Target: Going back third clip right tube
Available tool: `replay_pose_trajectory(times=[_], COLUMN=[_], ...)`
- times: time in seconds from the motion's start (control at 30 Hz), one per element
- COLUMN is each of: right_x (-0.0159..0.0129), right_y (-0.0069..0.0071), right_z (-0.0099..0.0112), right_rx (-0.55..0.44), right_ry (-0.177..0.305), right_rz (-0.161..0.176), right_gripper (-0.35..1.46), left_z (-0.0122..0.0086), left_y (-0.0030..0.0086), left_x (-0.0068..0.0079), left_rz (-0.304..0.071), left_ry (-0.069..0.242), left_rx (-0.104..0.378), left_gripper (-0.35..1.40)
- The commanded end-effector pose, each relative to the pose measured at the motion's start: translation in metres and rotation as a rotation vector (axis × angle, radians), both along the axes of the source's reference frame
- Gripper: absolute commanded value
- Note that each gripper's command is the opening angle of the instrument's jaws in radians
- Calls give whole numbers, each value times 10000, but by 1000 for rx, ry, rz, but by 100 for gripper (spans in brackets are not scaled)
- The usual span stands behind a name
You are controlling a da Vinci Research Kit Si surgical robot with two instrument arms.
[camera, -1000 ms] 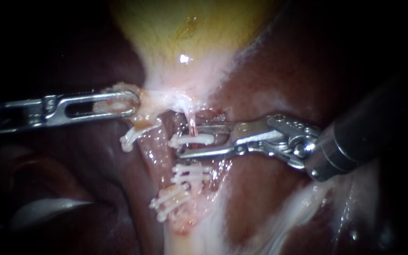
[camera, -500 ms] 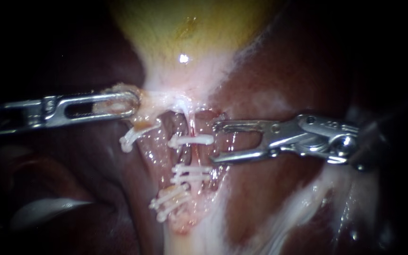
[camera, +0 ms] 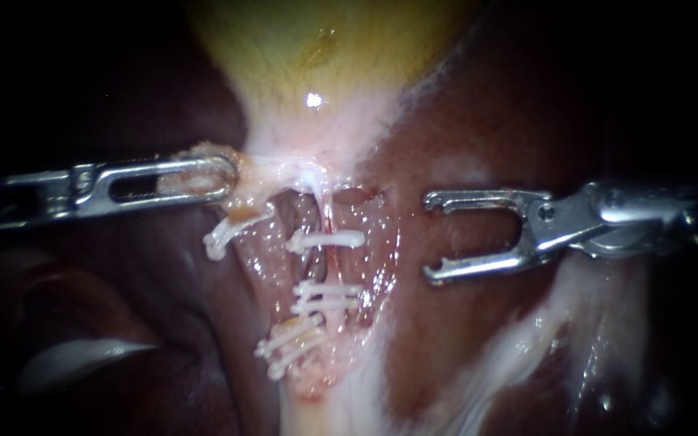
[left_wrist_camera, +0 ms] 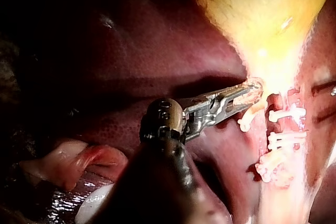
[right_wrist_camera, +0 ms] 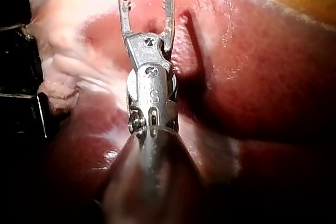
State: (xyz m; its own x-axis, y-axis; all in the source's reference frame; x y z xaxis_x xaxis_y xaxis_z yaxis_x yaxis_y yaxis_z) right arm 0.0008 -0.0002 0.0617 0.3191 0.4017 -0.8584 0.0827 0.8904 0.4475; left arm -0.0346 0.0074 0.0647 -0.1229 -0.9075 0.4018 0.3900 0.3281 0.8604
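Watching the right instrument point(camera: 431, 237): jaws spread wide with nothing between them, poised over bare liver point(camera: 486, 121) and apart from the tubes.
Top clip point(camera: 326, 240): white, a slim straight bar with a knobbed left end, lying square across the thin reddish right tube point(camera: 330, 216) (a tidy seat, that one).
Where it sits: highest on that tube, just below the neck of the yellow gallbladder point(camera: 317, 48), left of the open jaws, with a strip of glistening tissue between clip and jaw tips.
Lower pair point(camera: 326, 296): two more white clips, close together, further down the same tube.
Bent clip point(camera: 228, 230): white, curved, just under the left instrument's tip.
Cluster of clips point(camera: 288, 343): lowest of all, angled, down by the pale stump.
Left instrument point(camera: 224, 178): slotted jaws clamped on pale tissue point(camera: 203, 150) beside the gallbladder's neck, some of it showing along the upper jaw.
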Motion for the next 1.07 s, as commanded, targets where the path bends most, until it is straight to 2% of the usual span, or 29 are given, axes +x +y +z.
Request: replay_pose_trajectory(times=[0.03,0.27,0.5,0.6,0.8,1.07], right_x=[-1,-8,-10,-11,-12,-12], right_y=[-1,-2,-3,-4,-5,-5], right_z=[1,0,-1,-1,-3,-4], right_rx=[-5,-11,-11,-11,-22,-27], right_ry=[-2,0,1,1,3,4], right_rz=[-1,-9,-11,-11,-15,-16], right_gripper=[50,50,50,50,50,50], left_z=[3,22,53,63,76,76], left_y=[0,0,-2,-2,-3,-3], left_x=[-2,-22,-61,-70,-72,-71], left_rz=[1,7,37,44,50,50], left_ry=[4,17,25,33,34,34], left_rx=[2,0,1,2,11,10], left_gripper=[-35,-35,-35,-35,-35,-35])
